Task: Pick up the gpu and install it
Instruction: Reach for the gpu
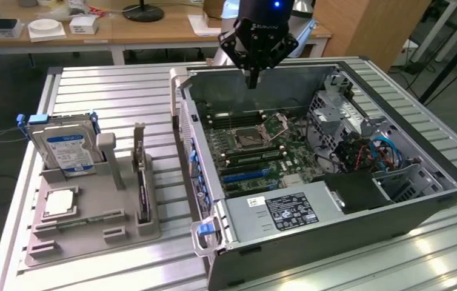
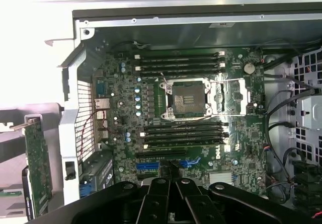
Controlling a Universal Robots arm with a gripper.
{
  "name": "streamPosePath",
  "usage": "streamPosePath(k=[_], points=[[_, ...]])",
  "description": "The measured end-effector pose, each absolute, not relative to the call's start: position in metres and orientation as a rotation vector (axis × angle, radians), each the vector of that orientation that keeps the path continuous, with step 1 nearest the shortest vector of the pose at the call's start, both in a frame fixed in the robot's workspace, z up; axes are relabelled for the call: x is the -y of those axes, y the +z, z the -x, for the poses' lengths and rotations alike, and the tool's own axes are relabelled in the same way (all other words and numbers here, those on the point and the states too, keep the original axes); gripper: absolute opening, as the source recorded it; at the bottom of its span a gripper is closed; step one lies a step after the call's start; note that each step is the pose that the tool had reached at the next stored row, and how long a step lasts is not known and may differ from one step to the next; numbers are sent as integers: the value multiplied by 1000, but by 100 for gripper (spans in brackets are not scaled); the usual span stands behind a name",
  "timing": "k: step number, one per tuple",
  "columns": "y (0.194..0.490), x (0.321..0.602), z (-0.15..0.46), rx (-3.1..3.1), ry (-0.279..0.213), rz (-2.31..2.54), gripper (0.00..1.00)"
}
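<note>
The gripper [image 1: 252,82] hangs clenched and empty over the open computer case [image 1: 334,242]; the gpu [image 1: 142,188] stands upright in the grey holder [image 1: 91,239] beside the case, not yet picked up or installed

Ribbed silver metal table [image 1: 115,97]. Two things sit directly on it. An open dark PC case [image 1: 334,254] lies on its side toward the exterior view's right. A grey plastic tray [image 1: 79,248] is just beside it on the exterior view's left, with a narrow strip of table between them.
</note>
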State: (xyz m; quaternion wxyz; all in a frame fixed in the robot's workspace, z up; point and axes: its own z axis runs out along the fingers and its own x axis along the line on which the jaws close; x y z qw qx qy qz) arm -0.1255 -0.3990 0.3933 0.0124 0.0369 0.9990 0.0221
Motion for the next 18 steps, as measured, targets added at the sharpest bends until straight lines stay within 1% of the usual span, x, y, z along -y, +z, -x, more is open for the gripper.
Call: streamPosePath(k=[18], points=[[393,402,146,-3114,69,-115,11]])
